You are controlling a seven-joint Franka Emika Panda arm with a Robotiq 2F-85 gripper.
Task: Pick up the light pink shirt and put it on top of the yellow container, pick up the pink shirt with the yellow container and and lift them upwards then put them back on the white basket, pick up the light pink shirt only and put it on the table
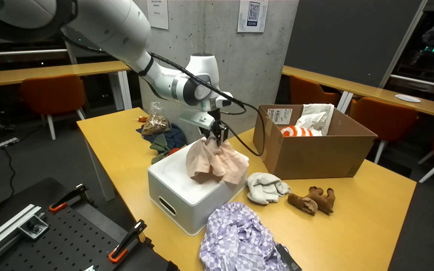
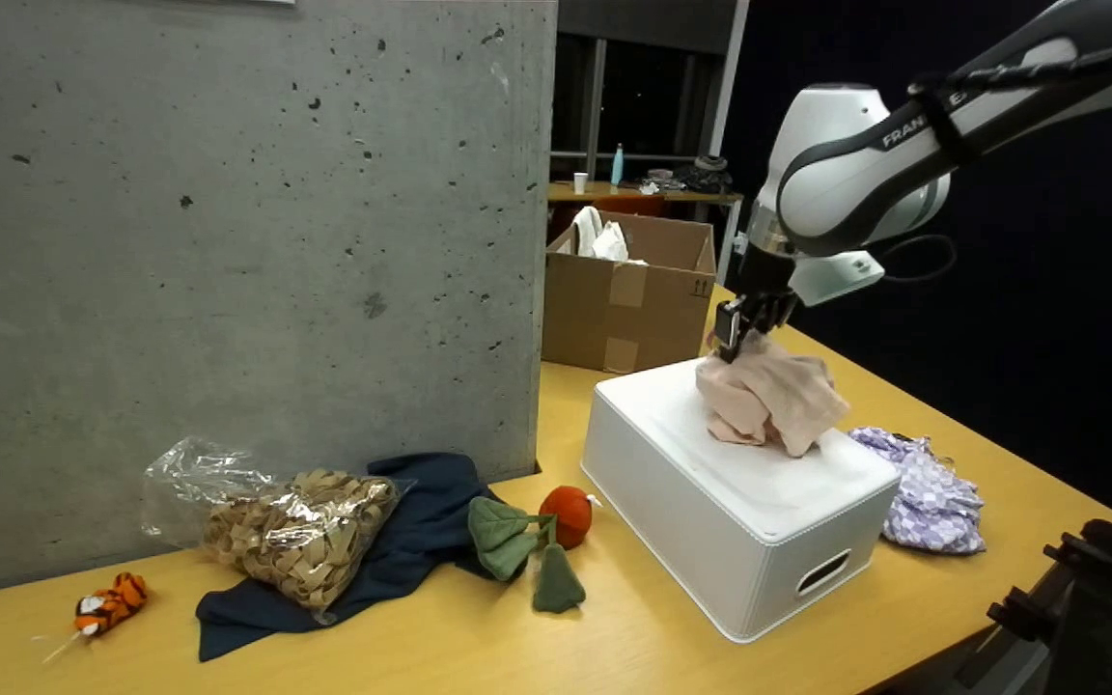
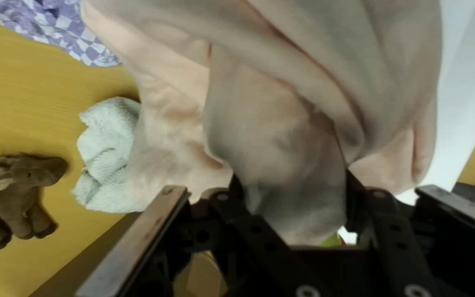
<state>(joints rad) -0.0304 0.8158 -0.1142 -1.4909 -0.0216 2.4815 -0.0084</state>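
Over 1 white basket (image 2: 672,512), 1 pincer (image 3: 292,192) grips 1 pink shirt (image 1: 217,162).

My white-and-black arm (image 1: 121,37) carries "FRAN" lettering (image 2: 904,132), a black cable (image 1: 199,79) and dark jaws with silvery screws (image 3: 306,291).

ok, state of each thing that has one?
Light pink shirt: bunched over white basket
White basket: flat face up
Gripper: jaws apart around shirt; gripping it
Cardboard box: open-topped
Purple checkered cloth: crumpled
Off-white towel: crumpled
Brown plush animal: on its side
Clear plastic bag: part full
Navy cloth: rumpled, partly under bag
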